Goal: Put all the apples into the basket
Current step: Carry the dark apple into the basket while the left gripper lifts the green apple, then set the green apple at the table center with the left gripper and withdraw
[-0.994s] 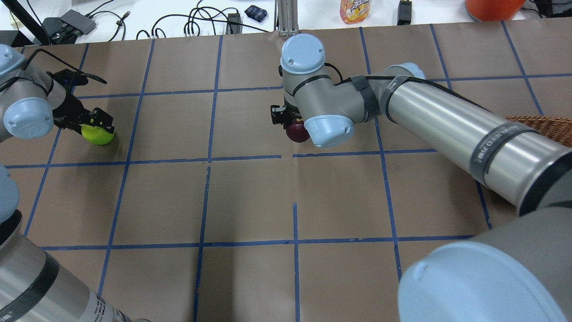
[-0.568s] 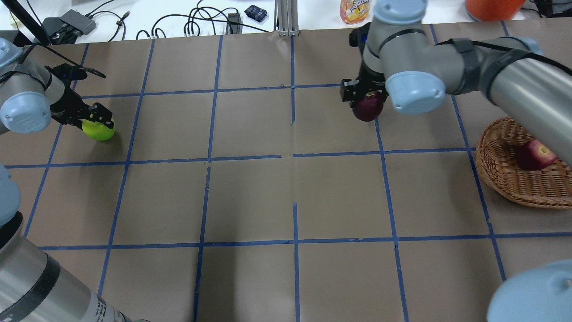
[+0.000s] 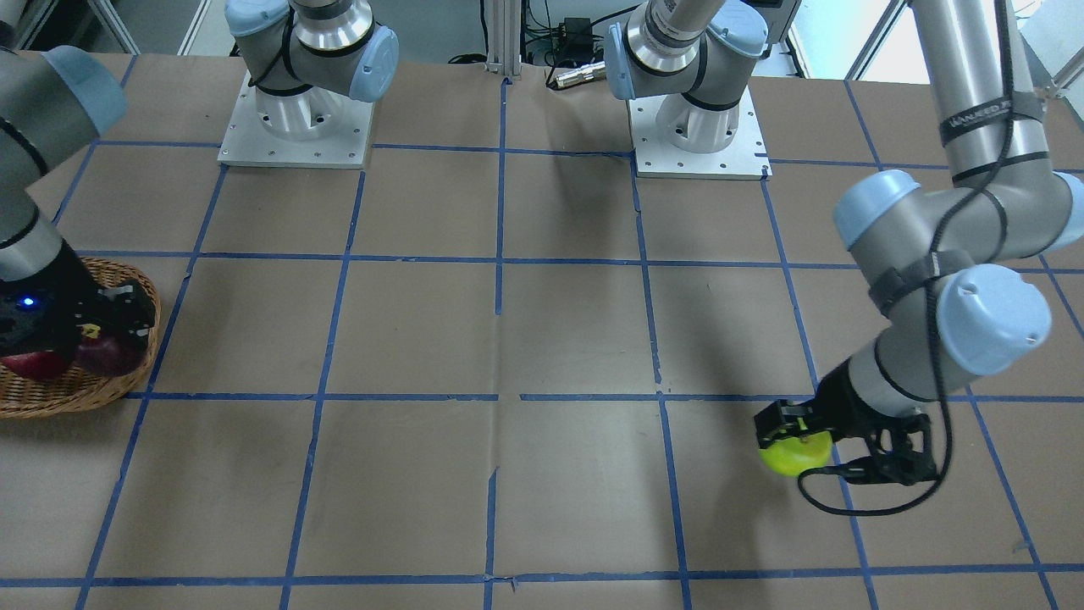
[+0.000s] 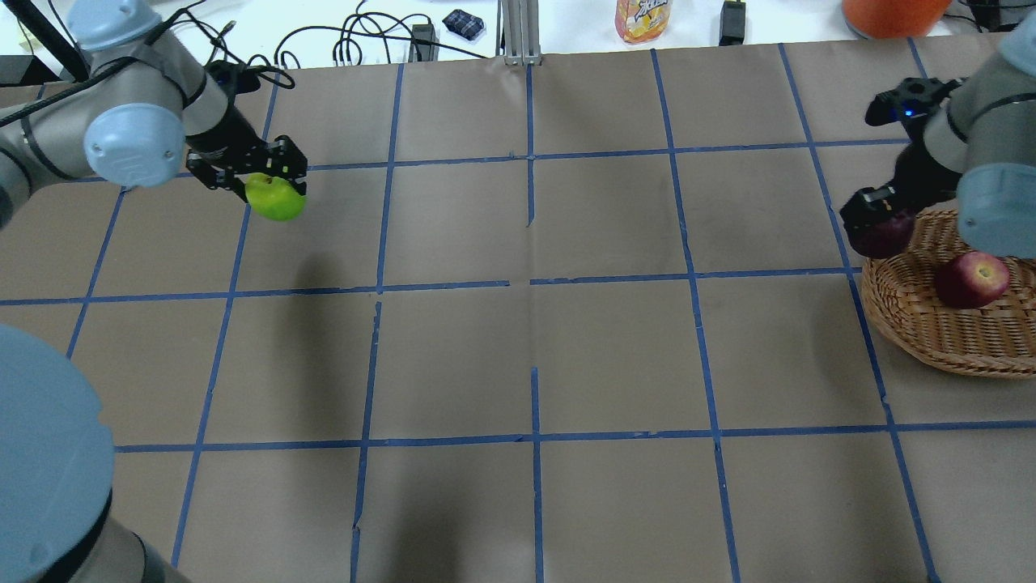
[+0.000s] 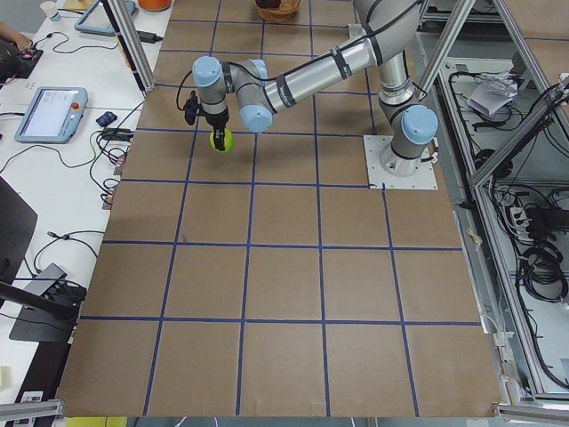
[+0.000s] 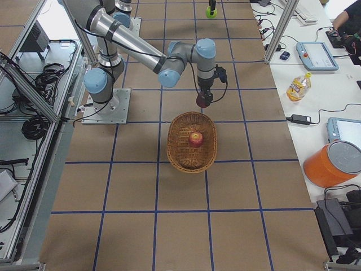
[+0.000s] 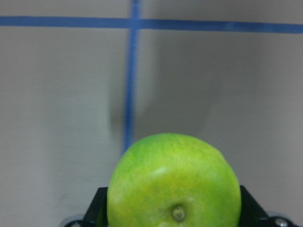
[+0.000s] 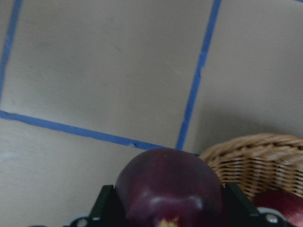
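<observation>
Overhead exterior: the left gripper (image 4: 271,180) is clamped on the green apple (image 4: 277,199), one finger on each side. The apple is off the table (image 4: 453,356); its shadow falls on the paper nearer the robot. 0.6 s ago this gripper and apple sat lower, one column further left on the grid. Both have since risen and moved inward across one blue line. The left wrist view confirms the grip: the apple fills the space between the jaws, stem end toward the camera.

The right gripper (image 4: 878,217) is closed on the maroon apple (image 4: 885,235). 0.6 s ago it held that apple well short of the basket (image 4: 914,324), about one grid square inward. It is now at the basket's inner rim, on the far side from the robot. The right wrist view shows the wicker rim just beside the held apple. Whether the apple is over the inside of the basket or just outside the rim cannot be told.

The red apple (image 4: 971,279) lies inside the basket, in the same place as 0.6 s ago. The basket has not shifted.

Status: one apple in the basket, two held in the air, none on the table.
</observation>
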